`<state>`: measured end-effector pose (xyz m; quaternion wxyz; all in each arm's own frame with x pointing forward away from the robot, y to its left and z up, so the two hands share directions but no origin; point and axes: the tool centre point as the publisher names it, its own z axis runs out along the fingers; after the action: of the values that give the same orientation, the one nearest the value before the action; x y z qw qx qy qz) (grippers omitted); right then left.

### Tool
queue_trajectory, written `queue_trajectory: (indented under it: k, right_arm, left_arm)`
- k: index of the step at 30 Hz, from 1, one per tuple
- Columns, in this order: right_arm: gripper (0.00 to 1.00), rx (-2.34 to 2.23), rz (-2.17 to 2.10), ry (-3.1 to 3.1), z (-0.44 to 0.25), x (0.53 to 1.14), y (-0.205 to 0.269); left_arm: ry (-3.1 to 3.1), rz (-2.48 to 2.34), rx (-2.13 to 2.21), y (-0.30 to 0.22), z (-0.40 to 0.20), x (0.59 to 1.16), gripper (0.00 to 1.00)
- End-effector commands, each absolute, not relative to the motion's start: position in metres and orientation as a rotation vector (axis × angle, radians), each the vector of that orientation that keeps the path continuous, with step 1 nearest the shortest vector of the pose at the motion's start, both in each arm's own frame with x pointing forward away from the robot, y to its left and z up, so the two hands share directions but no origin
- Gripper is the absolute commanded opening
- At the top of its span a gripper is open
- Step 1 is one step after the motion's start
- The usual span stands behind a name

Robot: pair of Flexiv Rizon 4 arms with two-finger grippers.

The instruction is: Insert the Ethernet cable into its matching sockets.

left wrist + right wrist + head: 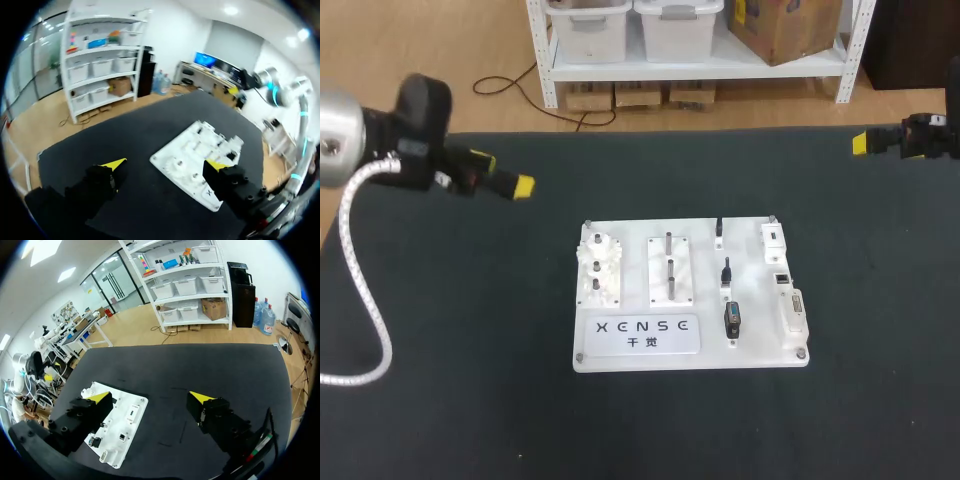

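Black against the white board (634,260), sitting on its right half — pick out the short Ethernet cable (726,272) there first, then lower the left gripper, wide open and empty like the right gripper, square over its end before closing.

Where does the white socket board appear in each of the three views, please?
Head view: the white socket board lies near the table's middle.
Left wrist view: the board is ahead of the open left claw, with one corner hidden behind a finger.
Right wrist view: the board is ahead of the open right claw, partly behind one finger.
Shared landmark: the black tabletop under the board in all three.
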<state>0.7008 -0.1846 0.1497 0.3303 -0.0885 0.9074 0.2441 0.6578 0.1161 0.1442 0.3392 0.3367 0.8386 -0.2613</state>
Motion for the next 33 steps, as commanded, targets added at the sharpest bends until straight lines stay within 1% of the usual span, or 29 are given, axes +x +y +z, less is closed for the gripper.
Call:
queue_trajectory:
  k: [1, 12, 23, 33]
  right_arm:
    - [1.00, -0.233, 0.640, 2.373, 0.150, 0.701, -0.185]
    - [1.00, -0.233, 0.640, 2.373, 0.150, 0.701, -0.185]
    - [1.00, -0.233, 0.640, 2.373, 0.150, 0.701, -0.185]
    - [1.00, -0.233, 0.640, 2.373, 0.150, 0.701, -0.185]
  left_arm:
    - [1.566, -1.168, 1.310, 0.116, 0.130, 0.641, 1.00]
    - [1.395, -1.274, 1.359, 0.084, 0.117, 0.609, 1.00]
    - [1.419, -1.137, 1.330, 0.028, 0.106, 0.581, 1.00]
    - [1.500, -0.982, 1.284, -0.002, 0.094, 0.574, 1.00]
